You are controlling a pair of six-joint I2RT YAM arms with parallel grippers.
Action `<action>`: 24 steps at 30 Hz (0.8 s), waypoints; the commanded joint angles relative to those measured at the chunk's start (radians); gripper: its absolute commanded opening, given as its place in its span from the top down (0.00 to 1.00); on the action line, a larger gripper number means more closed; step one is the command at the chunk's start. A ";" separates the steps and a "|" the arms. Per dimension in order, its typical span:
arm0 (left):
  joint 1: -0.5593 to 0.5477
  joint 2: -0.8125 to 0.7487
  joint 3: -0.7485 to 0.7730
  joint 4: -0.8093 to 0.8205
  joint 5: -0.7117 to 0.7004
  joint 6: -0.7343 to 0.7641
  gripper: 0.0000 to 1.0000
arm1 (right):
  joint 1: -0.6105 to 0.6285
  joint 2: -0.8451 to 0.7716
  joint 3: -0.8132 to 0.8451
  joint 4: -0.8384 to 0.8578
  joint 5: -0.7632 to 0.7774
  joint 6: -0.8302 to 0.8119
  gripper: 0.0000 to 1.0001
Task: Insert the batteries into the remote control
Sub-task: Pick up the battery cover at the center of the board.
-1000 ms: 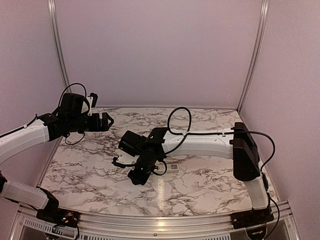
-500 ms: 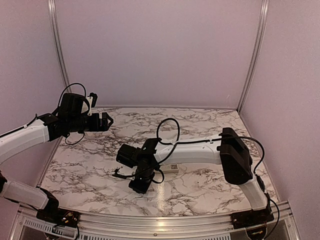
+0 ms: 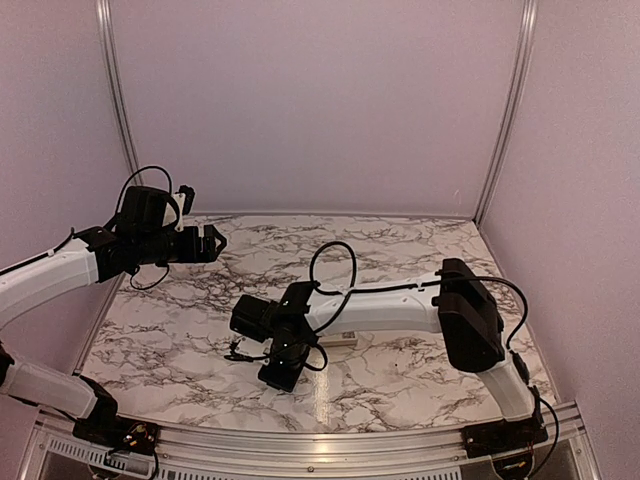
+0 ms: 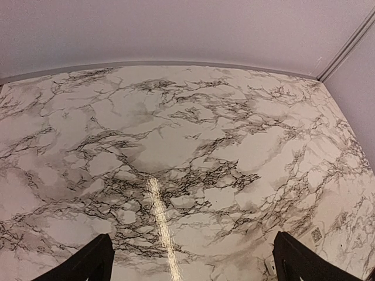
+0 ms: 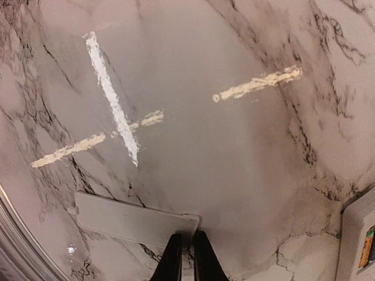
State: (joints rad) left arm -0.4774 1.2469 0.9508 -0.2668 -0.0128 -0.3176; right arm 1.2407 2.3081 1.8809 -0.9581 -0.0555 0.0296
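marble-patterned tabletop [image 3: 420, 375] lay between plain pale walls. left arm was raised over the left side, forearm level, left gripper [image 3: 214, 242] pointing toward the centre, its fingers [image 4: 88, 263] spread wide and empty. right arm reached leftward across the table, wrist bent down, right gripper [image 5: 187, 237] nearly closed, its tips at the corner of the white cover plate [image 5: 129, 219]; grip undeterminable. remote control [image 3: 343, 338] lay flat, partly under the right forearm.

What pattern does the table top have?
White marble with dark grey veins. The table top shows best in the left wrist view.
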 commanded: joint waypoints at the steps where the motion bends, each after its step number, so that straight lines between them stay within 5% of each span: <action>1: 0.006 -0.002 0.001 -0.007 -0.025 0.010 0.01 | 0.032 0.062 -0.030 -0.041 0.037 0.013 0.93; 13: 0.006 0.002 0.001 -0.006 -0.021 0.011 0.01 | 0.030 0.052 -0.027 -0.033 0.114 0.012 1.00; 24: 0.008 -0.004 -0.007 0.037 0.008 -0.032 0.01 | -0.091 -0.191 -0.136 0.137 0.087 0.054 1.00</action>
State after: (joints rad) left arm -0.4767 1.2469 0.9508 -0.2661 -0.0254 -0.3359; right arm 1.2041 2.2280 1.7775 -0.9092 0.0303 0.0547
